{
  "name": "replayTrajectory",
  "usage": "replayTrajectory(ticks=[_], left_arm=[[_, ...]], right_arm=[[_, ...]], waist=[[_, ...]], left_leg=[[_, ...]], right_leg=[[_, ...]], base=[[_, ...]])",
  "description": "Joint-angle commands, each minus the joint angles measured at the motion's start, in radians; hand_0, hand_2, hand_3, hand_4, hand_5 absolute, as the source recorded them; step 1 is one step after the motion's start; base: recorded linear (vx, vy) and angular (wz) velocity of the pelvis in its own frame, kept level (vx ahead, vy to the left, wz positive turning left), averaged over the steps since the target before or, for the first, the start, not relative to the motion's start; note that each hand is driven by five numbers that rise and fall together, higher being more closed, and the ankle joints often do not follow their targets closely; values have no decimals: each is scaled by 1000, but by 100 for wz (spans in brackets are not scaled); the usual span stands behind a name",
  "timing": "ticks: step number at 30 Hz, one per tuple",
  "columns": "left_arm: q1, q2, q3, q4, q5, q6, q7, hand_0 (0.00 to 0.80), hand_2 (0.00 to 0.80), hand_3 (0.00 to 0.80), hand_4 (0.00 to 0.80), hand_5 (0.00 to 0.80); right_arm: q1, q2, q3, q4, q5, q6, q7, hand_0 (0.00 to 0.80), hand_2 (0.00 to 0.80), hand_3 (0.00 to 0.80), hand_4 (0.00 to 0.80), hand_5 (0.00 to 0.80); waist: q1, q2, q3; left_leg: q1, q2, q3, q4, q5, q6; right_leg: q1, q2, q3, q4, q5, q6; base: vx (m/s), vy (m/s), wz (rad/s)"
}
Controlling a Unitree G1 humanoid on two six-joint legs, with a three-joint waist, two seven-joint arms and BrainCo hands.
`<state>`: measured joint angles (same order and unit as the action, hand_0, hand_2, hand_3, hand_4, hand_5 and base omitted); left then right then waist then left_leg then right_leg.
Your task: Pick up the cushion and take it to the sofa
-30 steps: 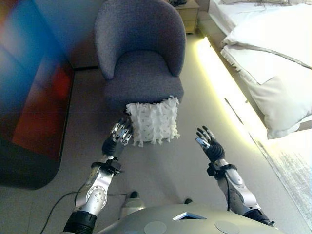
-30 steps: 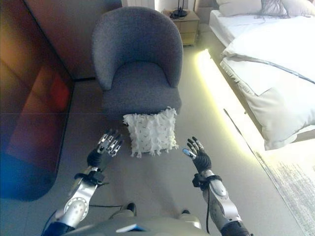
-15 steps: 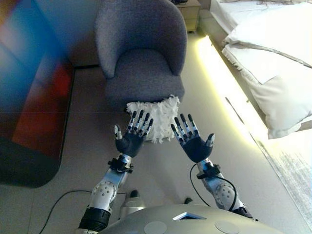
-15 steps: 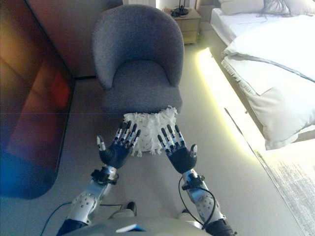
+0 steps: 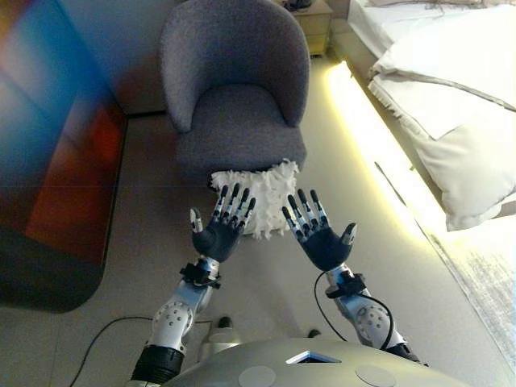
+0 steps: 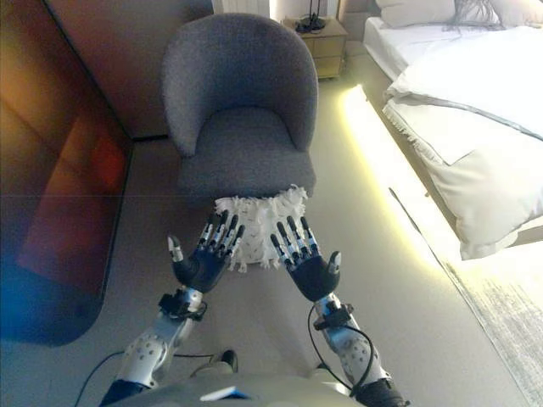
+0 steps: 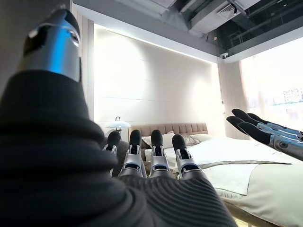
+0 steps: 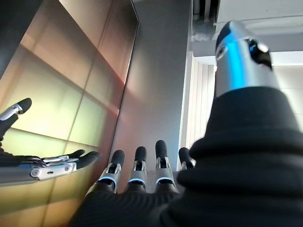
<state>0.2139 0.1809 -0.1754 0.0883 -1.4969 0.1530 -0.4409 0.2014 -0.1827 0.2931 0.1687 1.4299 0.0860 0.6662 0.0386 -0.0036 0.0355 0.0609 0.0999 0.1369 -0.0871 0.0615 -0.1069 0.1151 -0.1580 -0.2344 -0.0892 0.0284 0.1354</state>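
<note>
Left eye view: white, shaggy square cushion (image 5: 260,193) at frame centre, on the floor against the front of the grey upholstered tub armchair (image 5: 236,89). Left hand (image 5: 219,232) and right hand (image 5: 319,239) raised palm-up below it, fingers spread straight, holding nothing.

Right eye view: same layout; white bed (image 6: 475,110) at right.

Left wrist view: straight fingers (image 7: 153,158) before the bed.

Right wrist view: extended fingers, brown panelled wall (image 8: 71,94) beyond.

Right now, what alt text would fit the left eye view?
Both robot hands, left robot hand and right robot hand, are raised palm-up with fingers straight above a white tufted cushion lying on the floor against a grey armchair. A bed lies to the right.
</note>
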Motion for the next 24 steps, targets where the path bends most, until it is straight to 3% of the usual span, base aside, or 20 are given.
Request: replayTrajectory(ticks=[1,3,7,10,11,13,17,24], left_arm=[[-42,75,-3,-22,273,-206,162,0,0,0,0,0],[-57,126,-9,-28,496,-302,301,0,0,0,0,0],[-60,178,-1,-33,741,-337,394,0,0,0,0,0],[-101,205,-23,87,986,-388,552,0,0,0,0,0],[-123,225,-26,129,1052,-391,593,0,0,0,0,0],[-143,229,-9,163,1013,-370,589,0,0,0,0,0],[-120,200,28,196,983,-391,557,0,0,0,0,0],[-63,176,61,177,941,-398,465,0,0,0,0,0]], right_arm=[[-26,-36,11,-42,-269,-188,-203,0,0,0,0,0],[-36,-97,13,-43,-652,-283,-454,0,0,0,0,0],[-45,-183,11,-67,-869,-303,-618,0,0,0,0,0],[-82,-214,23,-20,-1139,-309,-799,0,0,0,0,0],[-102,-228,30,-11,-1167,-275,-837,0,0,0,0,0],[-120,-230,28,1,-1124,-252,-847,0,0,0,0,0],[-112,-201,-4,45,-1167,-272,-890,0,0,0,0,0],[-71,-147,-60,57,-1045,-295,-821,0,0,0,0,0]], waist=[[-20,-25,8],[-23,-29,11],[-24,-36,10],[-30,-37,13],[-32,-37,12],[-34,-37,14],[-27,-37,23],[-13,-49,47]], left_leg=[[28,-70,84,0,-80,87],[26,-73,74,0,-77,88],[22,-75,68,0,-76,93],[27,-75,68,0,-77,92],[27,-75,67,0,-77,92],[28,-76,64,0,-77,93],[34,-77,72,0,-78,98],[34,-92,77,40,-103,117]], right_leg=[[-37,25,-22,2,19,-14],[-39,25,-19,2,21,-13],[-43,29,-12,2,23,-14],[-36,31,-4,2,26,-11],[-36,30,-3,2,26,-11],[-34,30,1,2,27,-11],[-31,22,2,3,32,-9],[-24,-9,-4,31,27,3]], base=[[0,0,0],[0,0,0],[0,0,0],[24,12,0],[37,42,-1],[43,57,0],[44,69,0],[35,85,0]])
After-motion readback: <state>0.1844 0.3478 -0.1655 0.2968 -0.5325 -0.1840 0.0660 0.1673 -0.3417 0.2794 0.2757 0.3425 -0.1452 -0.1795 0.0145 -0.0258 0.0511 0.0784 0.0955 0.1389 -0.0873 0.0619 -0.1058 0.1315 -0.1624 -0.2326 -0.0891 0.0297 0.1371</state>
